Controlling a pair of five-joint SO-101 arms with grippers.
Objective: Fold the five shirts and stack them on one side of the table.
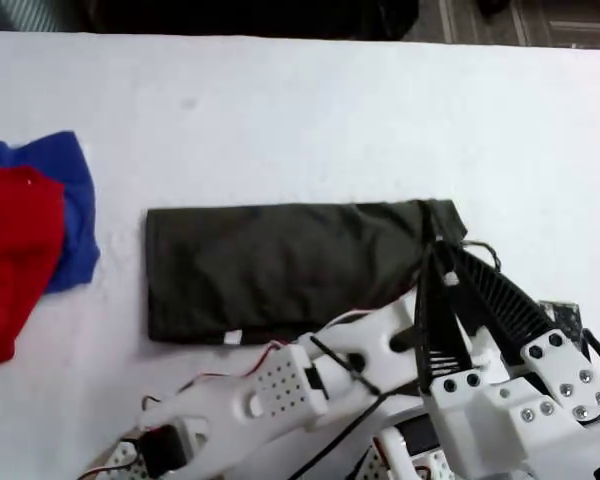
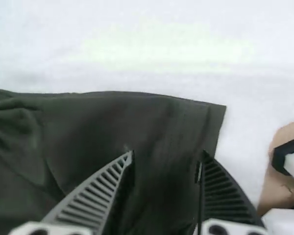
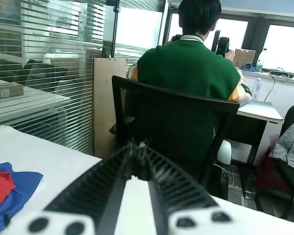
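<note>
A: While hanging over the dark shirt (image 1: 280, 270) at mid-table, spread wide, that left gripper (image 2: 166, 155); nothing held, just poised above the cloth near one corner.

B: And clamped shut on nothing, the right gripper (image 3: 137, 145); tips pressed together, lifted well off the table (image 1: 330, 120) and pointing out toward the room.

A: Back to the dark shirt; lying flat as a long rectangle, folded over already; not touching the red shirt (image 1: 15, 250) or the blue shirt (image 1: 65, 175) off at one side.

B: Looks light and thoroughly limp; no stiffness to count on; likely to sag and fall open if lifted by a single point.

A: Best taken at a corner or along the short end, then; pinch through every layer so as not to peel the top one away alone; probably not slippery, being matt cloth, but thin enough to miss with a shallow grab.

B: Plenty of bare white surface beyond the far long edge and off past the short end; room there to drag or flip.

A: Tighter on the near side, though; crowded by the arms (image 1: 280, 385) right up against that edge; worth watching for a snag.

B: And over at the side, red on top of blue, cut off by the view's edge; presumably the place for stacking; no telling how close to the rim.
</note>
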